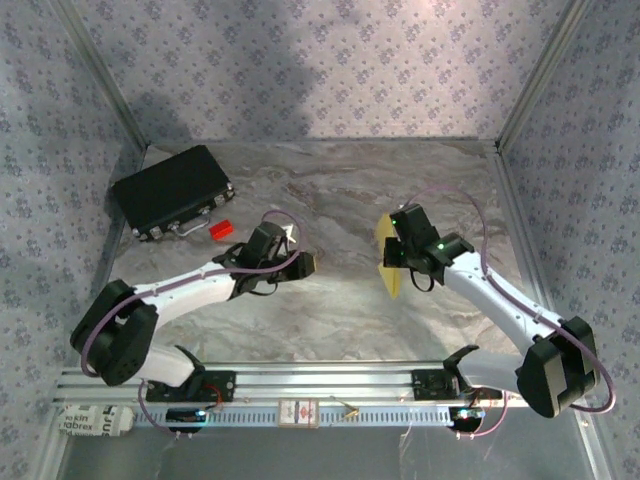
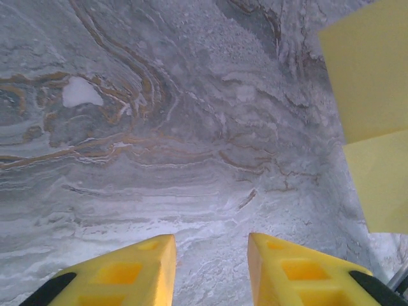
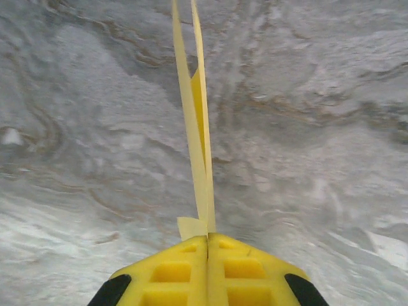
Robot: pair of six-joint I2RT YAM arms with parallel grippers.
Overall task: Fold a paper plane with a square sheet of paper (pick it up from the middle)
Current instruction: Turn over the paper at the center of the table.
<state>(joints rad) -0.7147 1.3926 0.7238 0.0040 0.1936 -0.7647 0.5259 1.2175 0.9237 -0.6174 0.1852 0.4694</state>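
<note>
The square sheet of paper [image 1: 392,280] is yellow and folded into layers, and it hangs on edge above the marble table right of centre. My right gripper [image 1: 402,252] is shut on its upper edge. In the right wrist view the fingertips [image 3: 208,234] press together, the paper [image 3: 199,127] hangs from them as thin layers, and a small flap sticks out to the left. My left gripper [image 1: 300,262] is left of the paper, apart from it. In the left wrist view it is open [image 2: 210,239] over bare table, and two yellow paper panels [image 2: 370,76] show at the right edge.
A black case [image 1: 172,190] lies at the back left of the table, and a small red block [image 1: 221,229] sits just in front of it. Patterned walls close off the table [image 1: 330,320] at the back and on both sides.
</note>
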